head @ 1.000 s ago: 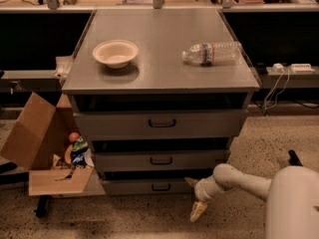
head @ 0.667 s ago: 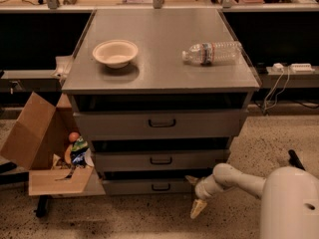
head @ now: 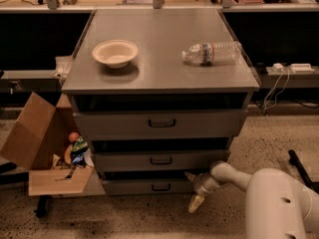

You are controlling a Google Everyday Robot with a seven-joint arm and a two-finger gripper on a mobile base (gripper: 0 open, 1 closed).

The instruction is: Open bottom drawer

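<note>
The bottom drawer (head: 129, 186) is the lowest of three grey drawer fronts in the metal cabinet, shallow, with a small dark pull handle (head: 160, 186) at its middle. My gripper (head: 193, 190) is low at the drawer's right end, to the right of the handle. One tan fingertip (head: 195, 203) hangs down toward the floor, the other points at the drawer's front (head: 190, 176). The fingers are spread apart and hold nothing. My white arm (head: 279, 203) comes in from the lower right.
A white bowl (head: 115, 53) and a plastic water bottle (head: 212, 52) on its side lie on the cabinet top (head: 159, 68). An open cardboard box (head: 42, 148) with snack items stands on a low cart at the left. Cables and a power strip (head: 289, 68) are at right.
</note>
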